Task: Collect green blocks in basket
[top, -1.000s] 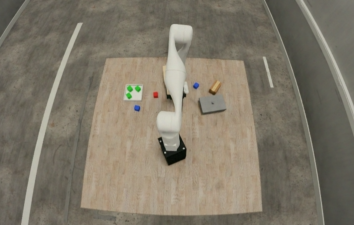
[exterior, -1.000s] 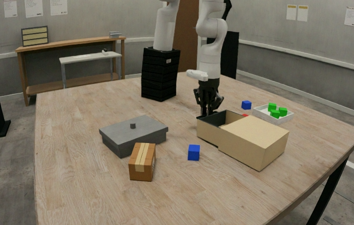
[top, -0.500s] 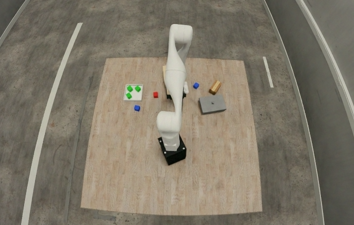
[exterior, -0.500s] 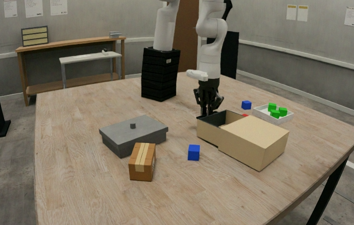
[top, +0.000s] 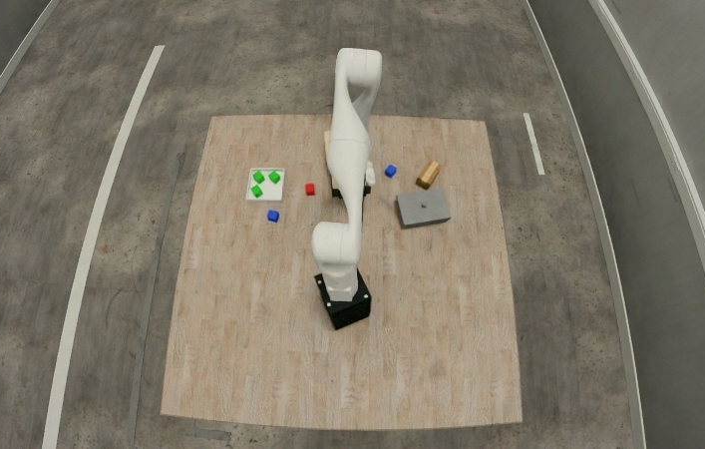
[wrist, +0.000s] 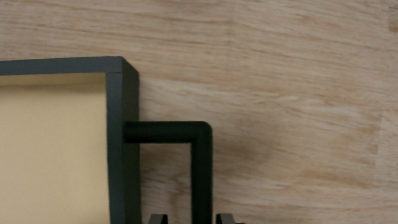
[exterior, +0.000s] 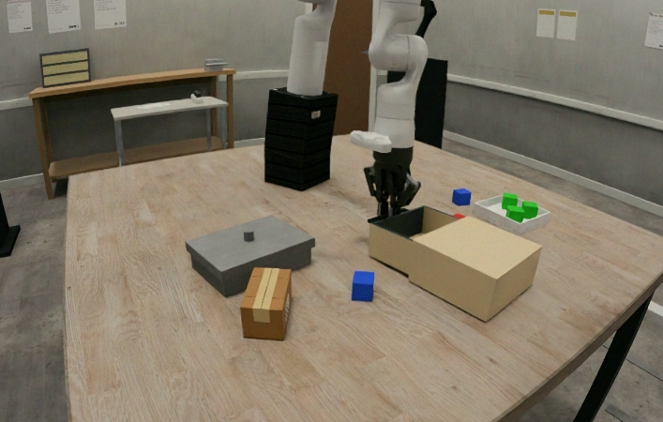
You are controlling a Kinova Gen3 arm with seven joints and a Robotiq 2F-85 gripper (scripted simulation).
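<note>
The top view hides most of the light wooden cabinet [top: 327, 142] [exterior: 480, 251] under the white arm [top: 348, 151] [exterior: 395, 115]. Outside, the drawer [exterior: 394, 245] [wrist: 115, 160] stands partly pulled out; its far interior is out of sight, and the wrist picture crops both it and its dark handle [wrist: 201, 172]. The gripper [exterior: 390, 208] [wrist: 191, 220] is parted partway, its tips cut off at the lower edge, one either side of the handle — a gap shows on one side, so it isn't pinching it.

Three green blocks [top: 274, 177] [exterior: 530, 209] sit in the white basket [top: 283, 185] [exterior: 496, 217]. The red block [top: 310, 189] [exterior: 459, 216] is mostly hidden in the exterior view. The lid [top: 424, 207] [exterior: 265, 235] is on the metal box [exterior: 263, 267]; whether it is fully down is hard to tell.

The wood-grained table [top: 343, 368] [exterior: 175, 356] stands in a grey-walled room, a workbench [exterior: 134, 80] behind. Wall sheets [exterior: 658, 31] carry print too small to read — likewise the pedestal's label [exterior: 315, 114].
</note>
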